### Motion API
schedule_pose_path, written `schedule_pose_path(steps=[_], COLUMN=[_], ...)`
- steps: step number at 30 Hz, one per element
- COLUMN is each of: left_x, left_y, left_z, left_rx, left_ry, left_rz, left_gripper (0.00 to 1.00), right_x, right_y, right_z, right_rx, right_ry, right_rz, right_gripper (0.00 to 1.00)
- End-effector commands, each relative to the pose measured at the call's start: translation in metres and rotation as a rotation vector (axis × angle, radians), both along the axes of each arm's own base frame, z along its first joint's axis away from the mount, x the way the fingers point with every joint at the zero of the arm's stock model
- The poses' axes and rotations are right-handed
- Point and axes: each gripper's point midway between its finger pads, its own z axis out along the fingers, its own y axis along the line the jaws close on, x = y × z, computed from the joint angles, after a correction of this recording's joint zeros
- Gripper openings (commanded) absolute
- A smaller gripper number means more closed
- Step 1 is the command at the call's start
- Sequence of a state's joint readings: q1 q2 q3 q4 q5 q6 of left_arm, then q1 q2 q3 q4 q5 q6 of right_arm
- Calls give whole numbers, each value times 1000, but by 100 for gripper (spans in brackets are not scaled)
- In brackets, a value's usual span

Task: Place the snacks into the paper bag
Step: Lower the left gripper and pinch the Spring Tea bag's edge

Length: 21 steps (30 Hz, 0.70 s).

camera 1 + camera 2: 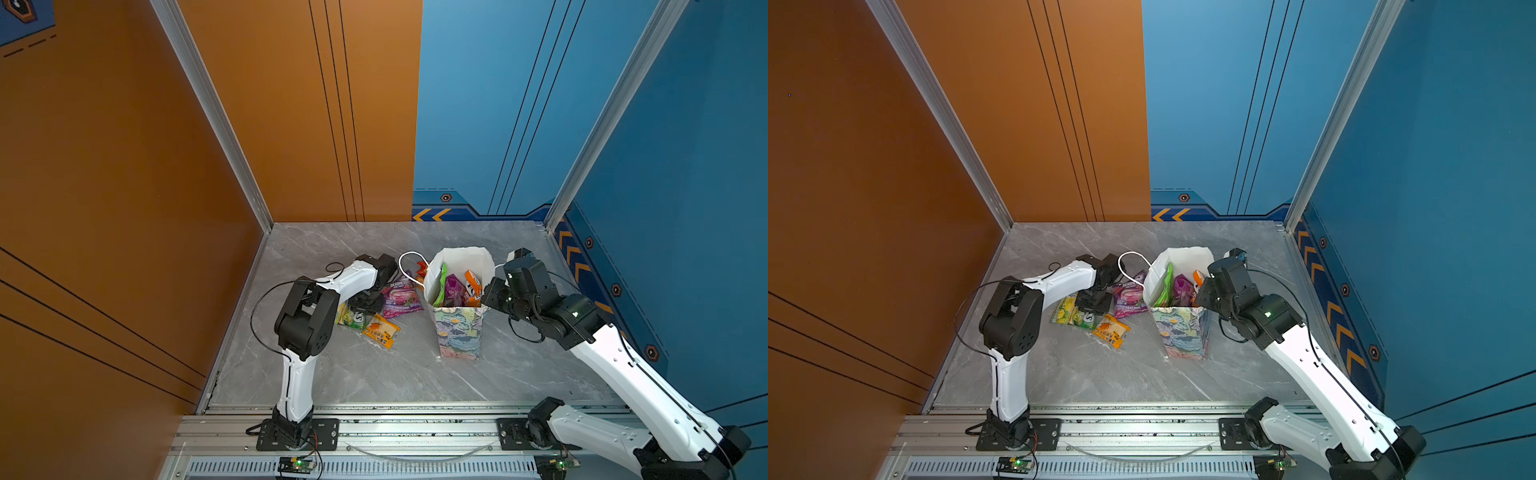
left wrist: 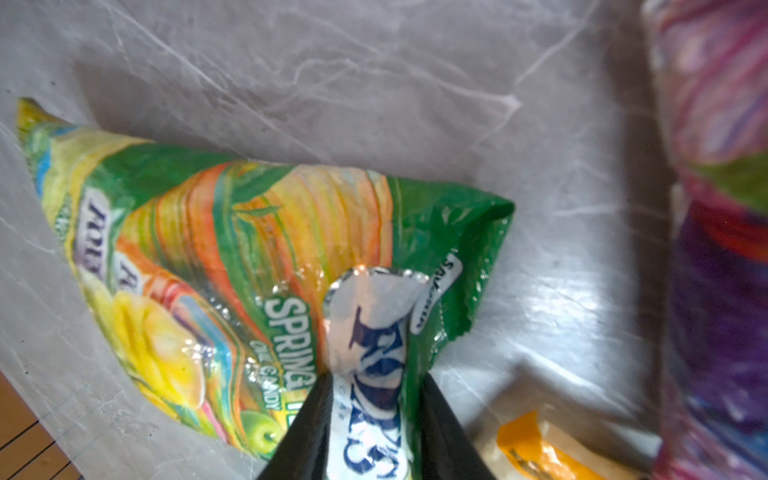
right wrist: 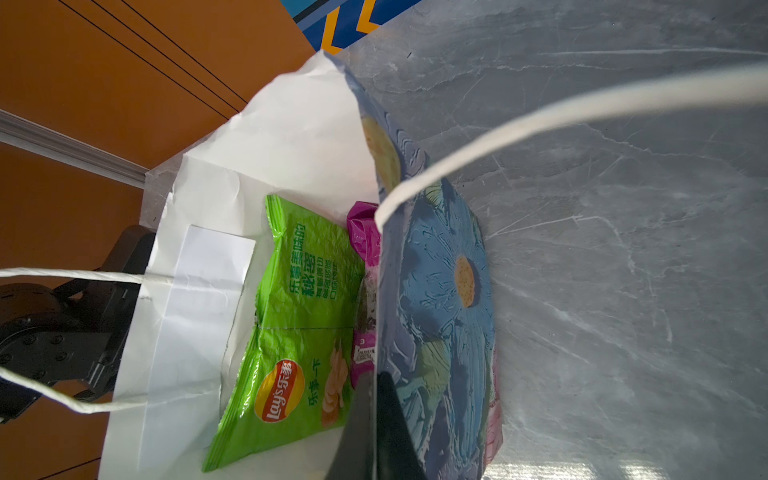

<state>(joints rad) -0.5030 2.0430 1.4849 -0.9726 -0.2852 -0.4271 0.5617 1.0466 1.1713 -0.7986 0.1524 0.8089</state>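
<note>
- Left gripper (image 2: 370, 386): part open and closing, fingers either side of a raised fold of the yellow-green shiny plastic candy packet (image 2: 199, 257), near its green end. The fold is silver-white with blue lettering.
- The packet is on the grey marble-pattern tabletop (image 1: 374, 374), left of centre. In both top views its long axis runs left to right, with the yellow corner pointing left. Its film is wrinkled, with "SPRING" and fruit print.
- Small orange sachet (image 1: 381, 330): flat, just beside the packet, nearer the front edge.
- Purple "BERRIES" packet (image 1: 401, 297): flat, between the left gripper and the bag.
- Tall floral-print paper bag (image 1: 459, 332): upright, mouth up, right of centre, white inside. A green crisps bag (image 3: 299, 324), a magenta packet (image 1: 455, 291) and an orange packet (image 1: 472, 286) stand on end inside.
- Right gripper (image 3: 376, 382): closed on the bag's right wall at the rim, one finger inside and one outside.
</note>
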Motion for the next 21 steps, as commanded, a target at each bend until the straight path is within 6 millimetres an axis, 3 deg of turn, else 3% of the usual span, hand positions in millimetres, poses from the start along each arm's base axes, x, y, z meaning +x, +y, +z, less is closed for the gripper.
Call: schedule_pose_path(steps=[1,12,16,21], left_x=[-11,-14,-14,-17], left_y=[3,7,8,9], left_z=[-23,-23,-10,12], left_rx=[4,-52,-104,-186], left_ry=[60,33,-31,-120], left_rz=[14,59,85,114], left_gripper=[32,7,0,0], right_x=[2,1,2,3], right_y=[0,-6,-5,-4], right_z=[14,15,14,15], right_rx=[18,5,1,3], right_ry=[-50,-51,-47,-47], right_rz=[4,-7,-6,-4], right_gripper=[0,0,0,0])
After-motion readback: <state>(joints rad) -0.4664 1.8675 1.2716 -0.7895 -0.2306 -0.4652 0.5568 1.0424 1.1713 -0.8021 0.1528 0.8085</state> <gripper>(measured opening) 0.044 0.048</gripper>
